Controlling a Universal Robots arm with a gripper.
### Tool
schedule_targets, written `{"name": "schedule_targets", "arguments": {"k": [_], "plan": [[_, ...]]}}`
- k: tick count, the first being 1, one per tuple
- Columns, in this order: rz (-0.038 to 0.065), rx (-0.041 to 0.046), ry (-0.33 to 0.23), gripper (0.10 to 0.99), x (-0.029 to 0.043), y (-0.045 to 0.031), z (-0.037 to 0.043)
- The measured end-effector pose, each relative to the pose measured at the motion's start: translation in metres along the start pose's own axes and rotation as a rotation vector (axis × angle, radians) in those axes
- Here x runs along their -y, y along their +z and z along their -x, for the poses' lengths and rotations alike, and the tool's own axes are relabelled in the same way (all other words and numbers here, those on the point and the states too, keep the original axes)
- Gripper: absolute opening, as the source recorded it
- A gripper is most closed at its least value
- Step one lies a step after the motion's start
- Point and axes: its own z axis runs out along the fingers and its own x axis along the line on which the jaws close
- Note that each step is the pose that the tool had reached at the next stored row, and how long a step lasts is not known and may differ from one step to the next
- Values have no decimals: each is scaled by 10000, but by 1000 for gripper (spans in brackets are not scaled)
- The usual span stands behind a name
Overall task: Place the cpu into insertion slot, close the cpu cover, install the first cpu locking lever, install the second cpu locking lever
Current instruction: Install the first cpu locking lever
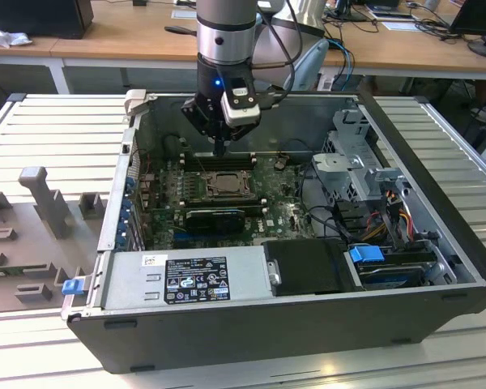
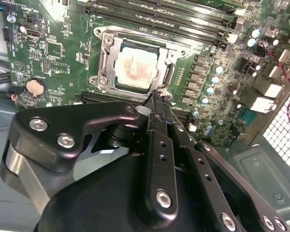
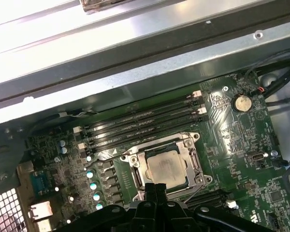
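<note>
The case lies open on top, so the way down to the board is free; the gripper, fingers pressed together, hangs in that opening at the socket's edge. Memory slots run close along one side of the socket and the black card along the other, leaving a narrow lane. Toward the exterior view's right the drive cage and cables crowd the space

None of the print is clear enough to read. A black label with white print and a small white sticker sit on the grey metal box, well apart from the pincer. The green board just beside the pincer's tip is printed in white, too fine to read.
</note>
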Motion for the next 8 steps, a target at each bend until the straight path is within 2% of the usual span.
{"name": "schedule_targets", "arguments": {"k": [8], "plan": [[-18, -20, -842, 106, 0, 0, 0]]}}
